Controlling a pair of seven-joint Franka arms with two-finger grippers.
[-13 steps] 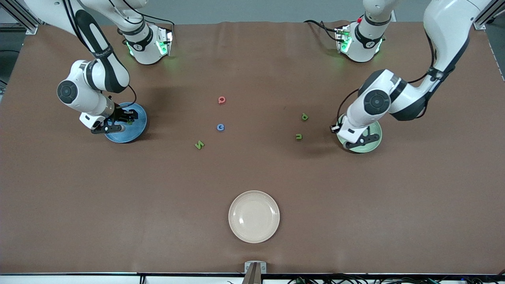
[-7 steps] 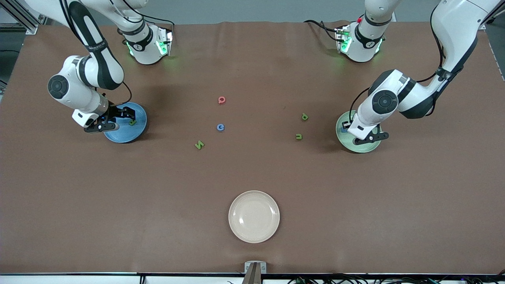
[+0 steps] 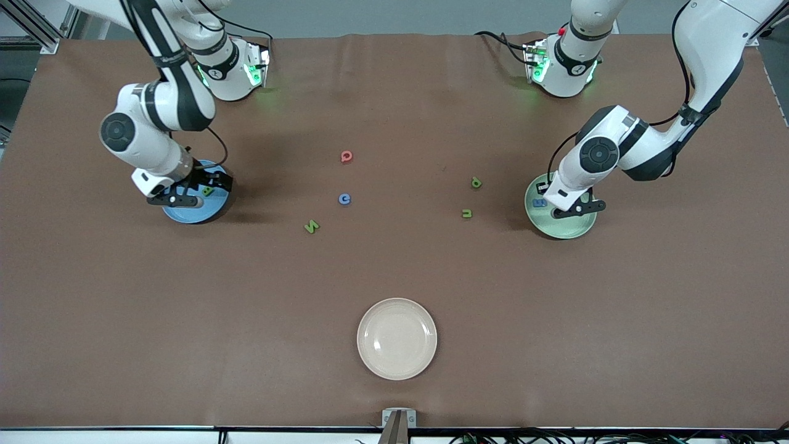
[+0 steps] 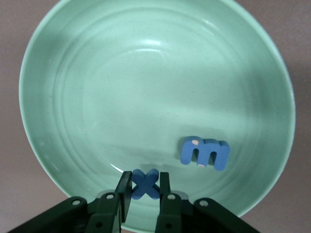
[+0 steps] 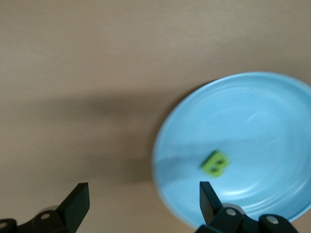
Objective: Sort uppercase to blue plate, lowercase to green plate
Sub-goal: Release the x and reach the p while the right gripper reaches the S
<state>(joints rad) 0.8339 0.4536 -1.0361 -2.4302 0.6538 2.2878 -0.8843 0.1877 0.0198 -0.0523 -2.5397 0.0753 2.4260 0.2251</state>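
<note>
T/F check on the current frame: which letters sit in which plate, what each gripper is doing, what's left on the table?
1. The left gripper is shut on the blue cross letter over the green plate. True.
2. The blue m lies in the blue plate. False: it lies in the green plate.
3. The right gripper holds the green B. False: it is open and empty; the B lies in the blue plate.
4. The cream plate holds no letters. True.

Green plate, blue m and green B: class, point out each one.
green plate [image 4: 73,87], left wrist view, bare inner wall.
blue m [image 4: 204,153], left wrist view, its middle.
green B [image 5: 215,163], right wrist view, its middle.
</note>
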